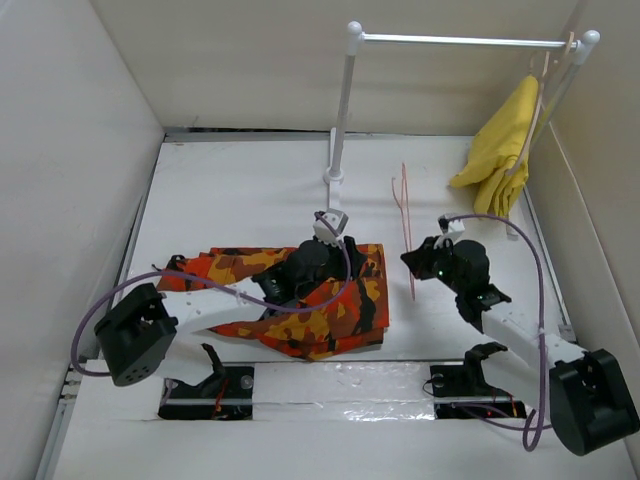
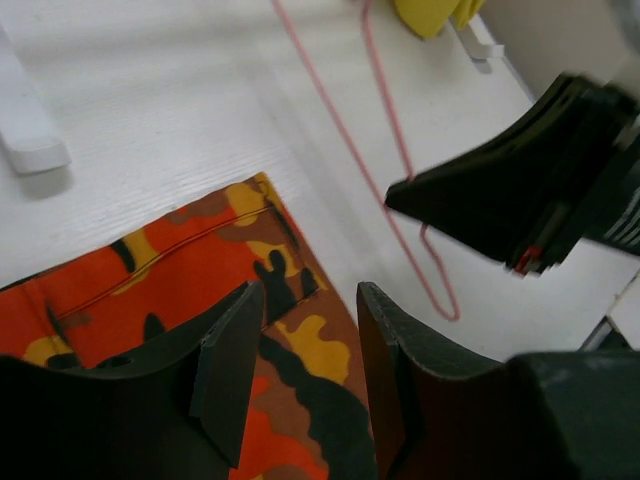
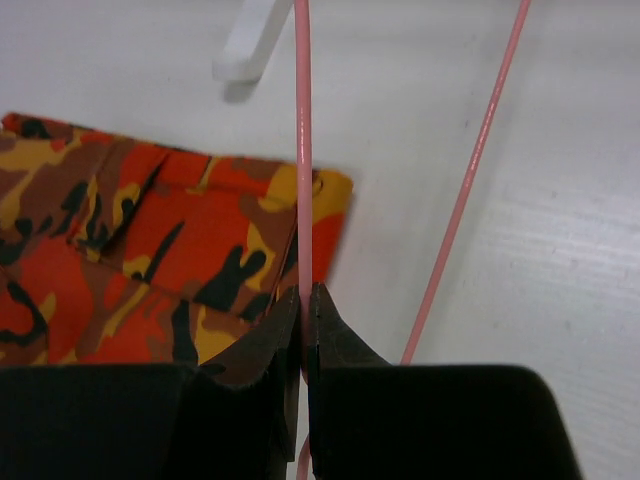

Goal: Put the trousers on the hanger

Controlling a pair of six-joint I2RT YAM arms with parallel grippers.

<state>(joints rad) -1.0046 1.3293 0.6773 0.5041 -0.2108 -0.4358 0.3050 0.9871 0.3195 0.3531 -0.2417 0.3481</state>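
- Right gripper [image 3: 305, 300]: jaws clenched on one wire of the hanger [image 3: 303, 150]. That wire runs straight ahead from the jaws, and a second strand slants off to their right.
- Left gripper [image 2: 308, 330]: jaws released and holding nothing. They hang over a corner of the trousers [image 2: 130, 290], with cloth showing between and below them. They do not touch it.
- Governing relation: the trousers lie folded on the surface [image 1: 250, 190], left of the right jaws and directly beneath the left jaws. The hanger lies ahead and right of the left jaws, just beside the cloth's edge, and we see no contact.
- We judge the left arm nearer the trousers, so lifting the cloth towards the held wire falls to it.
- Count: one pair of trousers and one pink hanger. One further pale hanger [image 1: 548, 65] carries one yellow garment [image 1: 500, 140] on the rail [image 1: 460, 40].
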